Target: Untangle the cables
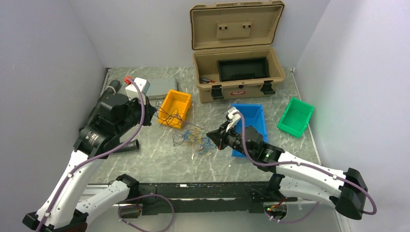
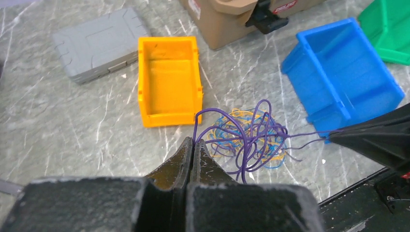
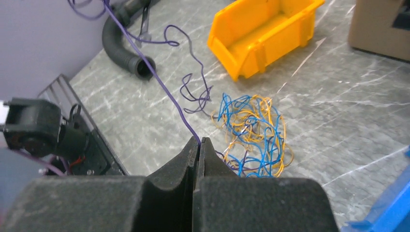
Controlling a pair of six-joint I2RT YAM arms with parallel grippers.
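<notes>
Together, left hand (image 2: 194, 145) and right hand (image 3: 199, 143) pinch cables (image 3: 251, 130).

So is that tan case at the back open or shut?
Open: the case has its lid raised upright, and a black tray shows inside.

Left arm (image 1: 72, 169): raised, wrist angled inward. Left gripper (image 2: 193, 146): jaws pressed together, pinching purple wire (image 3: 169, 95). Right arm (image 1: 309, 169): stretched low, leftward. Right gripper (image 3: 199, 143): jaws likewise closed on purple wire.
</notes>
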